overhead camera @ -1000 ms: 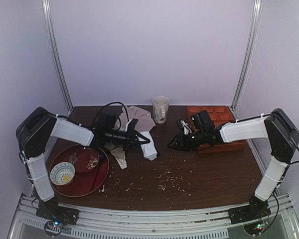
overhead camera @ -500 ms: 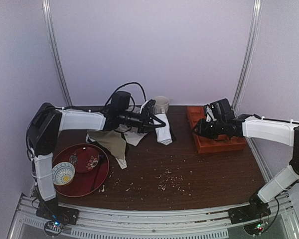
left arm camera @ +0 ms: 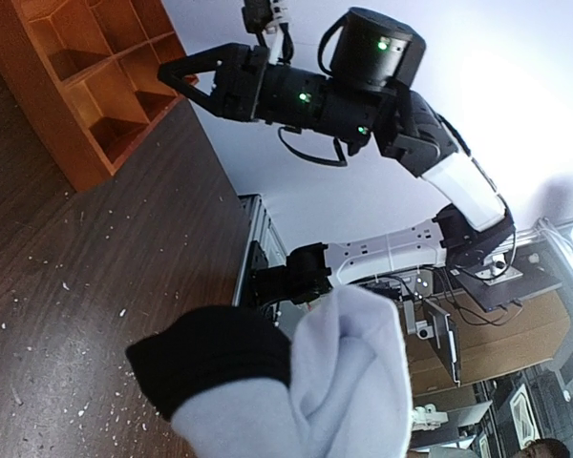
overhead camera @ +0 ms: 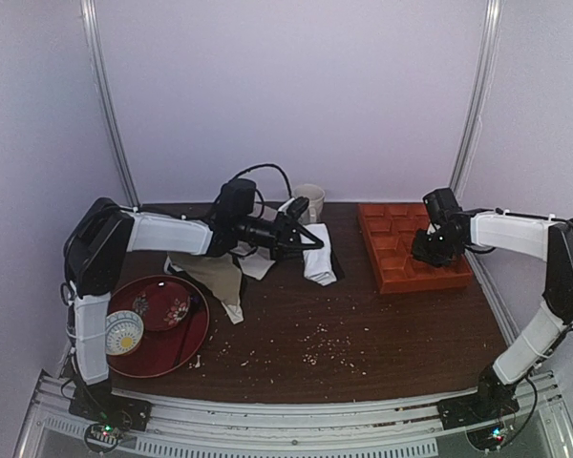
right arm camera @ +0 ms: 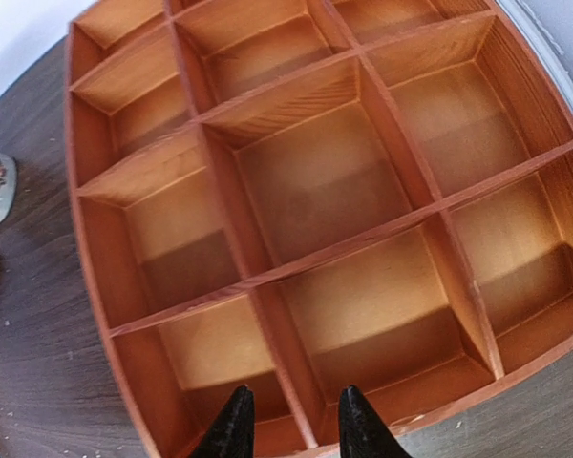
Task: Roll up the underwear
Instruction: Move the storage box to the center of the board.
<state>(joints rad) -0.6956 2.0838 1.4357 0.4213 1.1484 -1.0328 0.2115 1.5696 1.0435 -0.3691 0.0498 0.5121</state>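
The underwear (overhead camera: 319,264) is a bunched white bundle with a black hem, hanging just above the table's back middle. My left gripper (overhead camera: 308,242) is shut on its top. In the left wrist view the underwear (left arm camera: 306,386) fills the lower frame and hides the fingers. My right gripper (overhead camera: 428,252) hovers over the orange compartment tray (overhead camera: 401,277) at the right. In the right wrist view the right gripper (right arm camera: 288,429) is open and empty, its black fingertips (right arm camera: 234,426) astride a tray divider (right arm camera: 285,377).
An olive-beige garment (overhead camera: 210,274) and a pale cloth (overhead camera: 260,263) lie under my left arm. A white mug (overhead camera: 310,197) stands at the back. A red plate (overhead camera: 162,336) with a small bowl (overhead camera: 120,331) sits front left. Crumbs (overhead camera: 325,348) dot the table.
My left gripper has carried the underwear up and to the right, off the other cloths. My right arm has swung away right, from the table's middle to above the tray.
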